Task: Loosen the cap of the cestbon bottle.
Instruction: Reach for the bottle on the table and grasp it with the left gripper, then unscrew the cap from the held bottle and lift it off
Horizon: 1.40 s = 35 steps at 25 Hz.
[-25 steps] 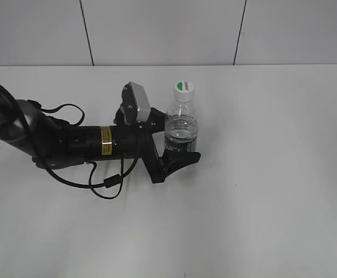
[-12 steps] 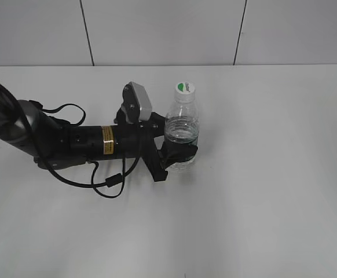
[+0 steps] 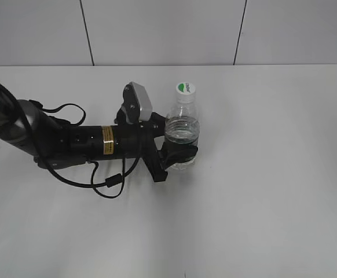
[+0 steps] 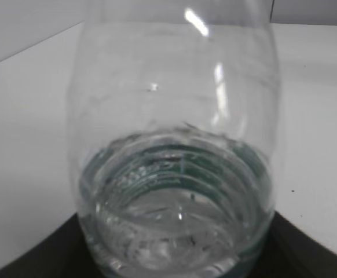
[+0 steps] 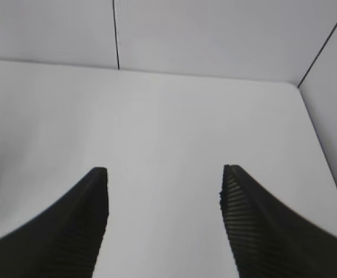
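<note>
Clamping the cestbon bottle [image 3: 182, 139] upright at table centre, left gripper [image 3: 177, 155] grips its base; cap [image 3: 185, 88] at 12 o'clock, untouched. Right gripper [image 5: 162, 197] spread wide, w/ nothing between; should descend squarely onto cap, twist w/o tilting.

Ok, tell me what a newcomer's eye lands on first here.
First, the black left arm lying across the white table from the left, its hand clamped around the lower body of the upright cestbon bottle. Next, the white cap with its green mark, untouched on top. The right hand hangs open over bare table.
</note>
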Available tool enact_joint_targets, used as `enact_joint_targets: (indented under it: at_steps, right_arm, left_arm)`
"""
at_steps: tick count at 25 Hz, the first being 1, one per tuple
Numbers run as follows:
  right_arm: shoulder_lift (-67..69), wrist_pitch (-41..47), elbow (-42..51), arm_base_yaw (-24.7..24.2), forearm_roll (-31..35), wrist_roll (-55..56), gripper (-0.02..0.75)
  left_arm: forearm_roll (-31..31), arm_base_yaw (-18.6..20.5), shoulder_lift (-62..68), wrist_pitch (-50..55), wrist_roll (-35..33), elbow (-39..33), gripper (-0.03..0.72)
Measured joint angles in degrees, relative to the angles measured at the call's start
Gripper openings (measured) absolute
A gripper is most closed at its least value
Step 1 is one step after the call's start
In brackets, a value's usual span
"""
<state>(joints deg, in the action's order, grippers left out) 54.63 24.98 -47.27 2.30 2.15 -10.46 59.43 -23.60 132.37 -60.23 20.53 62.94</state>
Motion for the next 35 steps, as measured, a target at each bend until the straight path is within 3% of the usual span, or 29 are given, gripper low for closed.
enact_joint_targets:
  at_steps: [9,21,26,35]
  right_arm:
    - [12.7,19.8,-13.1,0.0,8.1,1.0,0.472]
    - [32.1,43.6,-32.5,0.9,8.9,1.2,0.468]
    - [38.3,44.4,-40.0,5.5,7.2,2.1,0.465]
    - [46.7,44.6,-49.8,19.3,5.1,5.4,0.425]
  left_arm:
    - [2.6,0.0,0.0,-0.5,0.0,0.1,0.412]
    - [3.8,0.0,0.0,-1.0,0.0,0.1,0.412]
    - [4.0,0.0,0.0,-1.0,0.0,0.1,0.412]
    - [4.2,0.0,0.0,-0.4,0.2,0.2,0.412]
